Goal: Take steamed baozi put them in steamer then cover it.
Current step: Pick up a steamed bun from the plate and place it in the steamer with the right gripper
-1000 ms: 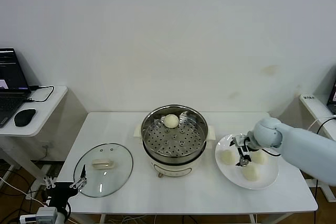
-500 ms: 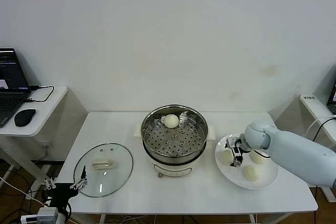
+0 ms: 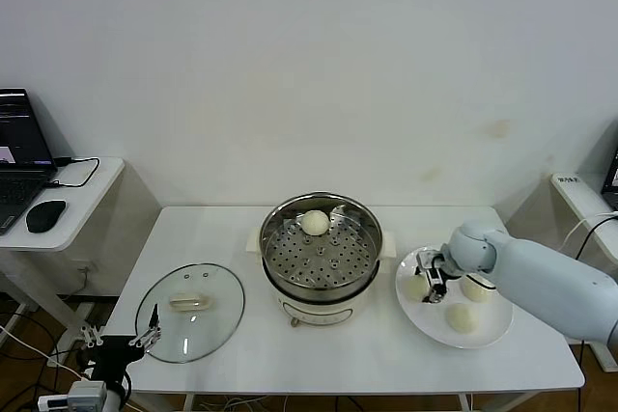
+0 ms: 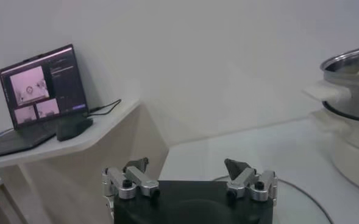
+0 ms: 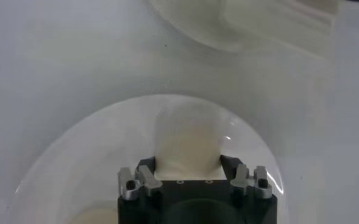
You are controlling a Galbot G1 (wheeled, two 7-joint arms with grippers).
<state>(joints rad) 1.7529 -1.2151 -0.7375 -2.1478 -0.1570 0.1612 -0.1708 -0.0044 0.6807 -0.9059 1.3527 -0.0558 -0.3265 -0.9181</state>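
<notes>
No legible writing. Right pincer (image 3: 433, 284) reaches down over the plate (image 3: 488, 333), pinching a bun (image 5: 187, 146). Left pincer (image 3: 119, 339) parked, spread, at the surface edge beside the lid (image 3: 190, 312). One bun (image 3: 315, 222) in the steamer (image 3: 321, 250).

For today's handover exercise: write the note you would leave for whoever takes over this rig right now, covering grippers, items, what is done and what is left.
Right gripper: over the white plate, jaws around the plate's left baozi, not lifted.
Left gripper: open, idle at the table's front-left edge by the cover.
Steamer: uncovered, one bun on its tray.
Plate: two more buns.
Done: one bun loaded.
Left: three buns, then the cover.
</notes>
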